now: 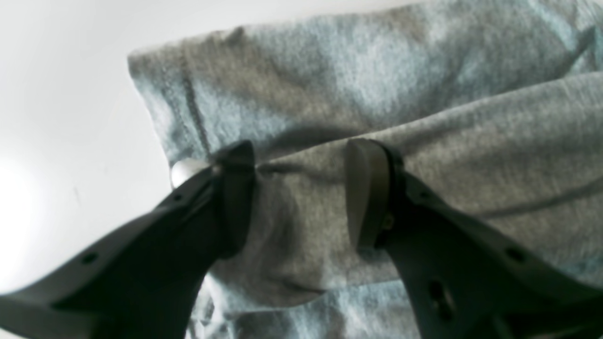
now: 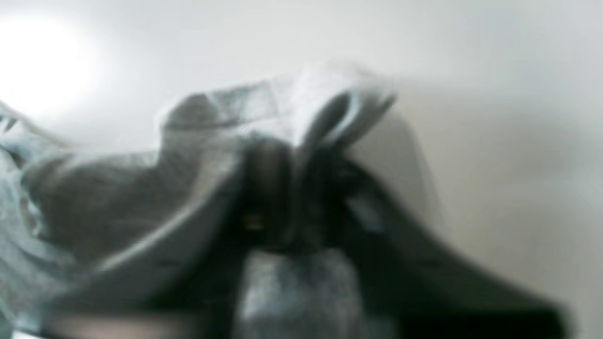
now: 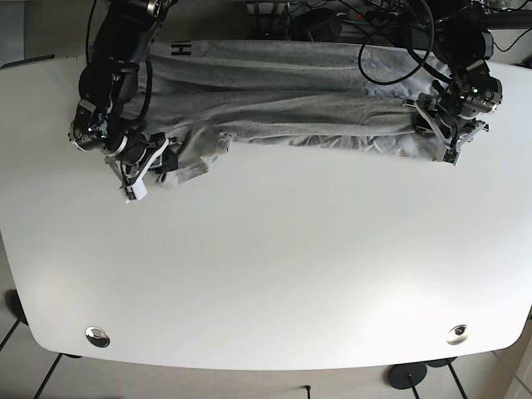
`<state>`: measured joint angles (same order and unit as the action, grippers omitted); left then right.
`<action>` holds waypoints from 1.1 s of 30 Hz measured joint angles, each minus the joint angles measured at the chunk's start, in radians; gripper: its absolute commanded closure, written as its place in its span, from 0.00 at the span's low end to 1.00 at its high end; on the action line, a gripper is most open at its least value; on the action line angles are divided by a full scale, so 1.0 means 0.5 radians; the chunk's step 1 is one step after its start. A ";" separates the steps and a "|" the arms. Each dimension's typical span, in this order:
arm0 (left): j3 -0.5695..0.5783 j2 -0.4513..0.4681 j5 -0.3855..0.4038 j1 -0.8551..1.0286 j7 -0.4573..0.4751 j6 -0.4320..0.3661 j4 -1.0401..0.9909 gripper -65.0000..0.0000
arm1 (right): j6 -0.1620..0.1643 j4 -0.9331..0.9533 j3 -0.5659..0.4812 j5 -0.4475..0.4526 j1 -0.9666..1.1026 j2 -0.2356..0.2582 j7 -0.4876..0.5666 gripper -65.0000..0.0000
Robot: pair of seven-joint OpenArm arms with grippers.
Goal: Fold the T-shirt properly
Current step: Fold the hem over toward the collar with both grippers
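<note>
White tabletop (image 3: pixel 274 266) fills most of the base view, with the grey T-shirt (image 3: pixel 283 100) stretched as a long folded band along its upper edge. At the upper right of that view the left gripper (image 3: pixel 442 125) sits at the band's end. In its wrist view its jaws stand moderately apart, straddling a raised fold of the T-shirt (image 1: pixel 424 155); both pads touch cloth, but they are not pressed together. At the upper left, the right gripper (image 3: pixel 150 162) is angled down onto the crumpled end of the shirt. Its wrist view is blurred, showing dark fingers (image 2: pixel 268 188) drawn close with a bunch of fabric gathered between them and rising above the tips. Both arms reach in from the far edge, wrists bent toward the table. Dark lettering (image 3: pixel 179 50) shows on the shirt near the upper left, too partial to read.
</note>
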<state>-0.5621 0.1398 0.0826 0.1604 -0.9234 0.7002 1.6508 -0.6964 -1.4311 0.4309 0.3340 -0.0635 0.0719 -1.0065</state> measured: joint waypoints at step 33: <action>0.001 0.020 0.089 -0.023 0.096 0.001 -0.127 0.57 | -0.002 -1.164 0.979 0.671 1.028 -0.009 -0.729 0.30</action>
<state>-0.5617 0.1497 0.1272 0.1490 -0.8753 0.7006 1.5875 -0.6971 -2.0132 0.9203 0.6693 0.4507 0.0673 -1.3708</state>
